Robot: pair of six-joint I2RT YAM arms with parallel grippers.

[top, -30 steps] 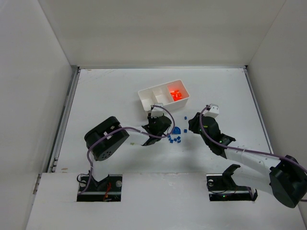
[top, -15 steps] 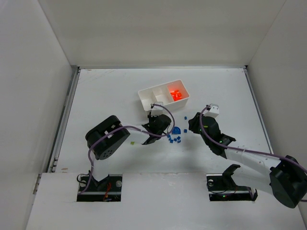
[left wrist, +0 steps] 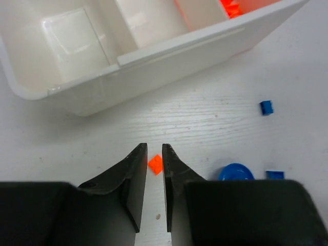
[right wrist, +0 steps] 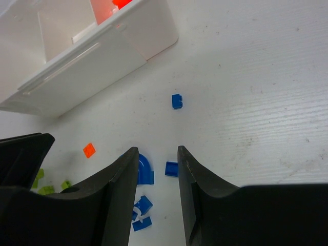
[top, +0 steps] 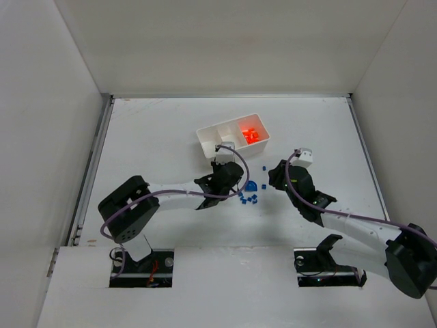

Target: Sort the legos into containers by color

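The white tray (top: pixel 210 141) has three compartments; its right one holds several orange legos (top: pixel 250 135), and the other two look empty. My left gripper (top: pixel 228 179) hovers just in front of the tray (left wrist: pixel 169 56). Its jaws stand a narrow gap apart, and one small orange brick (left wrist: pixel 155 164) lies on the table, seen between the tips of the left gripper (left wrist: pixel 154 148). My right gripper (top: pixel 277 179) is open and empty over the blue legos (top: pixel 250 198). In the right wrist view a blue brick (right wrist: pixel 171 168) shows between the jaws of the right gripper (right wrist: pixel 157 151), beside a rounded blue piece (right wrist: pixel 143 169).
A single blue brick (right wrist: pixel 177 101) lies nearer the tray (right wrist: pixel 87 66). Yellow-green bricks (right wrist: pixel 46 184) lie at the lower left of the right wrist view. The orange brick (right wrist: pixel 89 150) also shows there. White walls enclose the table.
The left arm's elbow has swung down and to the left, stretching the arm out, while its gripper stayed by the tray's near side. The right arm has barely moved.
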